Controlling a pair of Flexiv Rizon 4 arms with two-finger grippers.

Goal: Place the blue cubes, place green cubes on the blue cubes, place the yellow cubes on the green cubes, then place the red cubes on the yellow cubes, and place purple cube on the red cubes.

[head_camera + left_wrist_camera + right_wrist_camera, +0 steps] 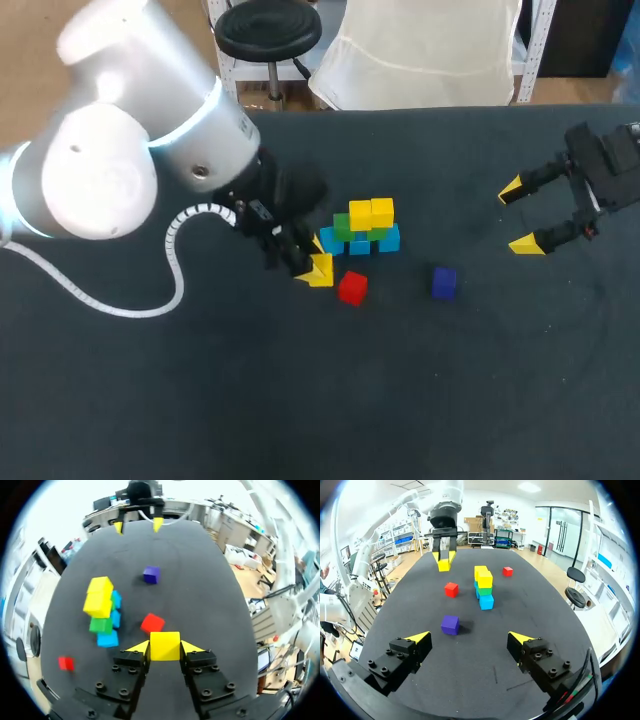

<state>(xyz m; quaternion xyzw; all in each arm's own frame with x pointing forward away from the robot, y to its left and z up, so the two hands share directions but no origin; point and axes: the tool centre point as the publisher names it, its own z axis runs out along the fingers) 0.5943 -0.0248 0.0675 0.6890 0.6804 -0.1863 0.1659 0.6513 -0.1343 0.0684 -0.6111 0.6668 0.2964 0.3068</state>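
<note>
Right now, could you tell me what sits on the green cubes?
Two yellow cubes; the green cube nearest my left gripper looks bare. Greens beneath the yellows are mostly hidden.

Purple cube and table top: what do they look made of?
Purple cube: uniform colour, crisp edges, matte faces; likely painted wood or plastic, cannot tell which. Table: dark, dull, no glare; looks like a fabric or rubber covering.

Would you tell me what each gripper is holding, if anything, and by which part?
The left gripper holds a yellow cube by two opposite side faces; the right gripper is open, empty.
</note>
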